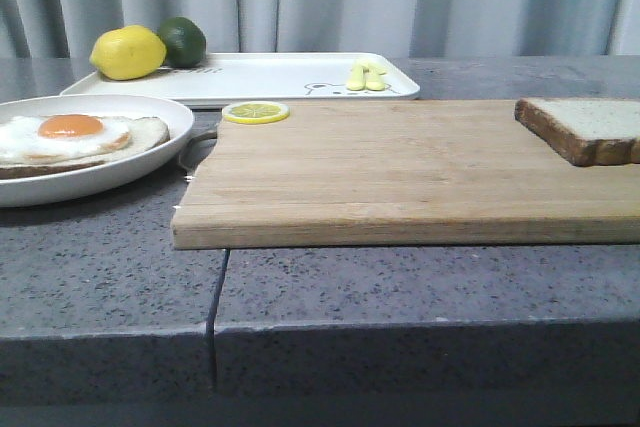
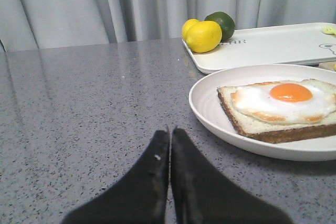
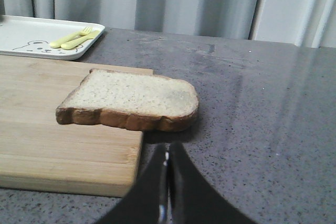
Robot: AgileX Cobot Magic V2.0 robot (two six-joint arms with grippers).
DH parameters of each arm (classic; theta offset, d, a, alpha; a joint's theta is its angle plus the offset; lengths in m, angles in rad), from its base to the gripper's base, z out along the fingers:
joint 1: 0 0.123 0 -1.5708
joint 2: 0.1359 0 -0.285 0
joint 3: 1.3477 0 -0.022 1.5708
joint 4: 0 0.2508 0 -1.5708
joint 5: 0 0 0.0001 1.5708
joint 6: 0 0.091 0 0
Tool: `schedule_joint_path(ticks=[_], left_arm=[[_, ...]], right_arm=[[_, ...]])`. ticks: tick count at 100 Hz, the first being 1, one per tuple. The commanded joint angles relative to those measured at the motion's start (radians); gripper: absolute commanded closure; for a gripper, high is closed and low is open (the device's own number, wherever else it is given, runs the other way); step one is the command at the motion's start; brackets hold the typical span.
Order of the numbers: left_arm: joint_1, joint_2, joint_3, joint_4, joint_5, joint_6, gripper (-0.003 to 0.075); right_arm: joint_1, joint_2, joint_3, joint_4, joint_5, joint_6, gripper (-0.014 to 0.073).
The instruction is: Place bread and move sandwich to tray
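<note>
The bread (image 1: 590, 127) (image 3: 131, 99) lies on the right end of the wooden board (image 1: 400, 172), overhanging its edge. The sandwich (image 1: 70, 139) (image 2: 286, 108), a slice topped with a fried egg, sits on the round white plate (image 1: 150, 162) (image 2: 207, 100) at the left. Behind stands the white tray (image 1: 290, 77) (image 2: 273, 45) with a bear drawing. My left gripper (image 2: 169, 129) is shut and empty over the grey counter, short of the plate. The shut right gripper (image 3: 168, 145) holds nothing just before the bread. Neither gripper shows in the front view.
A lemon (image 1: 127, 52) and a lime (image 1: 182, 40) rest on the tray's left end, small yellow cutlery (image 1: 366, 76) on its right. A lemon slice (image 1: 256, 112) lies at the board's back left corner. Curtains hang behind the counter.
</note>
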State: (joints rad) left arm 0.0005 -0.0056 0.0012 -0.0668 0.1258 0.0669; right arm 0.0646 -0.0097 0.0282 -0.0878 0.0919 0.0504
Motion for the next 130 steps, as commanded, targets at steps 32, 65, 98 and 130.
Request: schedule_joint_path(ticks=[32, 65, 98, 130], left_arm=[[0.001, -0.033, 0.017, -0.001, -0.075, -0.009, 0.0739], [0.001, -0.033, 0.017, -0.001, -0.075, -0.009, 0.0739], [0.001, -0.033, -0.03, -0.163, -0.084, -0.009, 0.0739], [0.001, 0.119, -0.349, -0.209, 0.211, -0.009, 0.0739]], right_arm=[[-0.004, -0.019, 0.0, -0.011, -0.081, 0.002, 0.071], [-0.004, -0.019, 0.0, -0.011, -0.085, 0.002, 0.071], [-0.004, -0.018, -0.045, 0.028, -0.215, 0.036, 0.071], [-0.004, 0.158, -0.415, 0.065, 0.276, 0.051, 0.071]])
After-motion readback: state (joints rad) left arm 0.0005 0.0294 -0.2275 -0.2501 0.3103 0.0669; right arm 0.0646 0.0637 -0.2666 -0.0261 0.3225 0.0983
